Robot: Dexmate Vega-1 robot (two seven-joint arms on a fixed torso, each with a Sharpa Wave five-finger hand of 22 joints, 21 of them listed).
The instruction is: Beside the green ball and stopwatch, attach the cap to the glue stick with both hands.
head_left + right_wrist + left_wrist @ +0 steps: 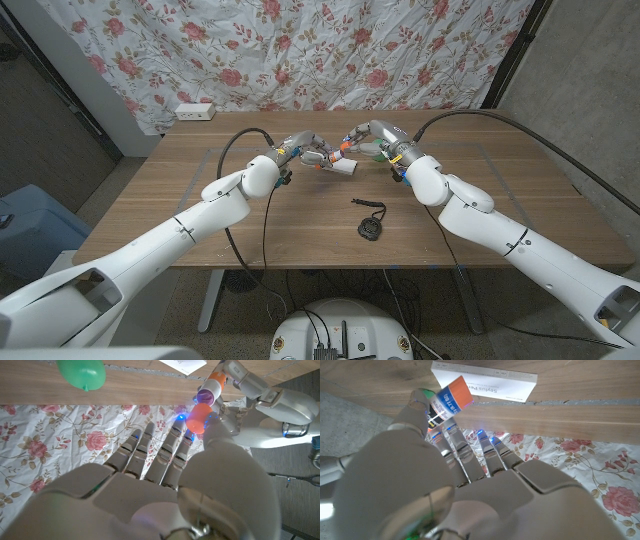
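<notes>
**Where my three cameras sit**

My head camera looks down from above over the whole worktop (300, 230). Each wrist camera sits close behind its own robot hand, turned upside down. All three share the glue stick (451, 401).

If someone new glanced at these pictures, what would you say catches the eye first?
Probably the two hands meeting above the table's far middle: the left hand holds the glue stick, and the right hand brings the orange cap close to its open end. Next, the green ball beside them and the black stopwatch lying nearer the robot.
</notes>
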